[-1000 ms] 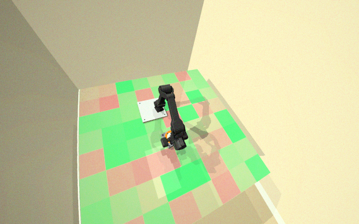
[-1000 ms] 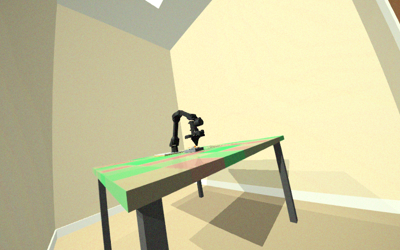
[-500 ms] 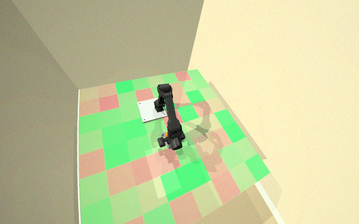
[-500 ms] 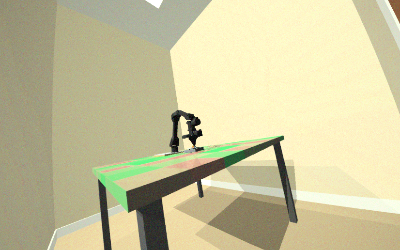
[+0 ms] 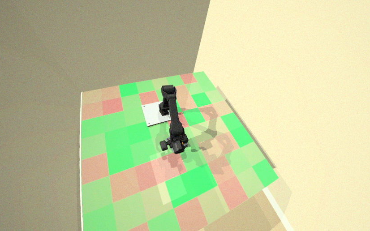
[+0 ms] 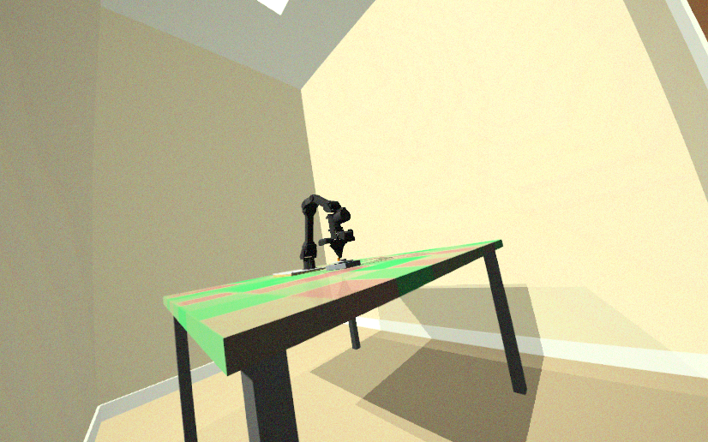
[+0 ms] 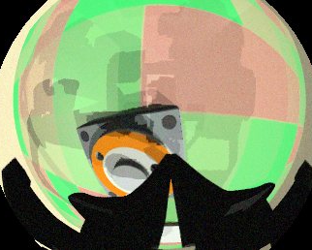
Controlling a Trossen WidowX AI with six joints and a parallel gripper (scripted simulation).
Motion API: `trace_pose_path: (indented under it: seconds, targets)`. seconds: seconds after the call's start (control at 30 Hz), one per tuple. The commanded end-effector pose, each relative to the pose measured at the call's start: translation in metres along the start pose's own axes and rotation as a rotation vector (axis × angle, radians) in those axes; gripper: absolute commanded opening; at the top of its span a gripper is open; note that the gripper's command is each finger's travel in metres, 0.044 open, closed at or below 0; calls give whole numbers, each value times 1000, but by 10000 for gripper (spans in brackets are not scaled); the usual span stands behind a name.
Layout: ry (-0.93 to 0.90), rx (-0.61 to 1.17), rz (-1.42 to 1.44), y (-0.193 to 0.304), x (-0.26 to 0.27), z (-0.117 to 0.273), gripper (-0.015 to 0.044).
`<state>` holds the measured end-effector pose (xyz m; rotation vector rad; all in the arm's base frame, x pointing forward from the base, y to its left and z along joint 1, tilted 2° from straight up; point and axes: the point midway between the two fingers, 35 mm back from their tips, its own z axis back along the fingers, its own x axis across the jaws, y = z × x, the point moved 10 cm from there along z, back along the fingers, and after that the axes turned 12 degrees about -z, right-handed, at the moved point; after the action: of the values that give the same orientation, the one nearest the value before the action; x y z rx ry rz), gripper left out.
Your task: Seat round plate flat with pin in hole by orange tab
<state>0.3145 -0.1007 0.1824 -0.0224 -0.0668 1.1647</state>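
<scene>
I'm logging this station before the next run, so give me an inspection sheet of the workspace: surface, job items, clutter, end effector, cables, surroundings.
Surface: green and pink checkered table top on dark legs.
Job's things: round grey plate with orange rim on a grey square base; pin and hole not discernible.
Clutter: nothing seen; a white mounting slab lies under the arm's foot.
End effector: black end effector shut, holding nothing, tips at the plate's rim; contact unclear.
Cables: nothing seen.
Surroundings: beige walls, tan floor.
</scene>
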Motion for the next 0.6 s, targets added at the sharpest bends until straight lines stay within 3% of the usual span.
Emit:
trace_pose_path:
  seconds: [0.0,0.57]
  targets:
    - [5,14,3,5,-3,-3,0]
    - [6,14,3,9,-8,0,0]
